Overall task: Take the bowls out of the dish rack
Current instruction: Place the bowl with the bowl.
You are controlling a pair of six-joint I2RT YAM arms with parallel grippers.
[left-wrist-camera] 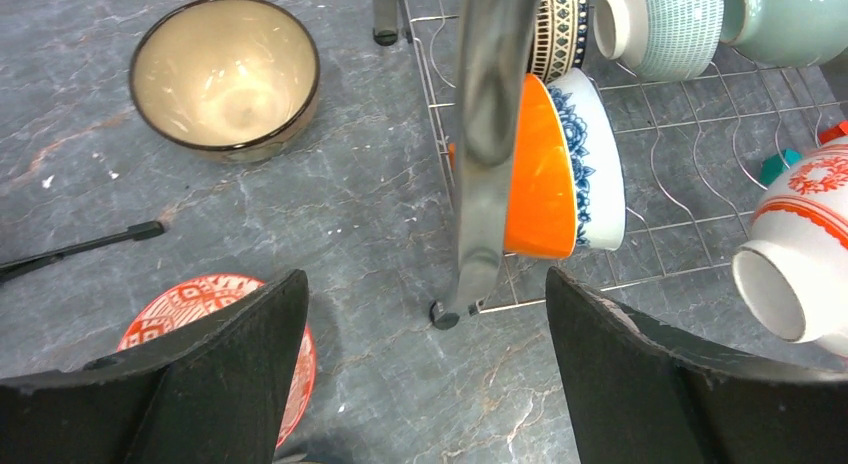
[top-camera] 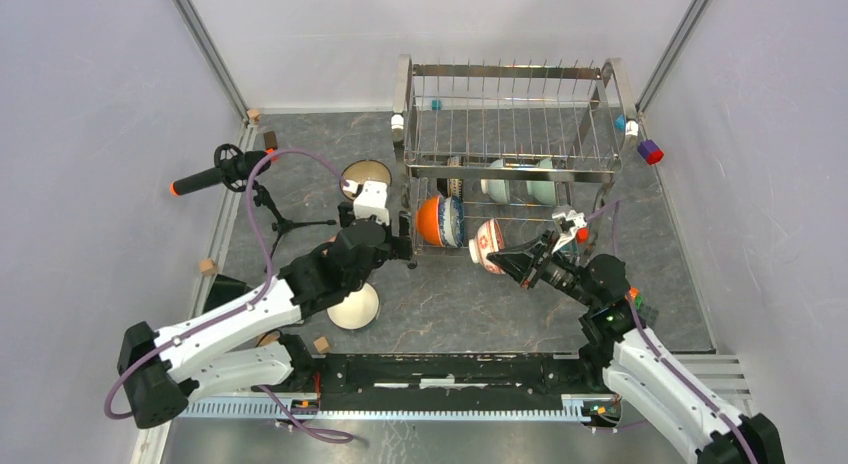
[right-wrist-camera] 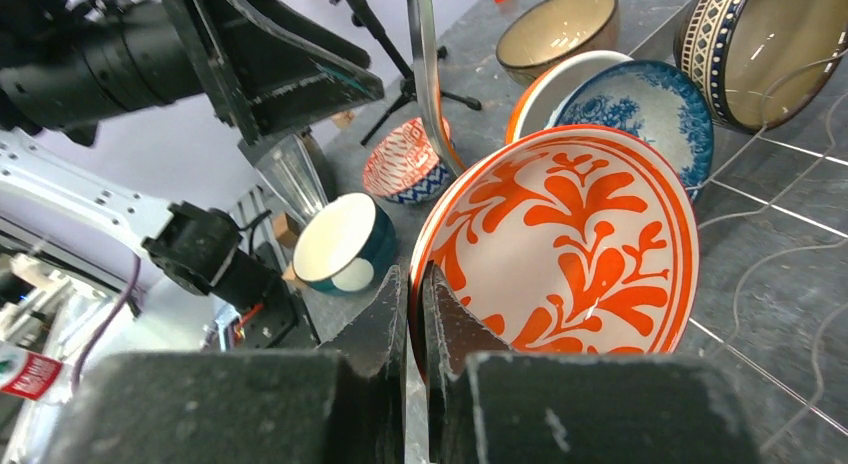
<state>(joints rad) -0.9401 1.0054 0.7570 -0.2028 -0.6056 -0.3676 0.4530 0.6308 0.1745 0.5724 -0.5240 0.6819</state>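
On the table at left, 3 bowls already out: tan bowl [left-wrist-camera: 225, 79], red patterned bowl [left-wrist-camera: 195, 309], white-lined bowl [top-camera: 353, 306]. Just right of them, left gripper [left-wrist-camera: 425, 284] with jaws spread wide, nothing between, poised at the front-left leg of the dish rack [top-camera: 510, 114], facing the orange bowl [left-wrist-camera: 540, 184] stood on edge against the blue-and-white bowl [left-wrist-camera: 600, 164] on the lower tier. Further right, right gripper [right-wrist-camera: 413, 284] pinched tight on the rim of the floral bowl [right-wrist-camera: 570, 244], at the lower tier's front. Probably mid-extraction: next, lift clear of the tines, carry out to the table, set down. Then on to the orange bowl with the left.
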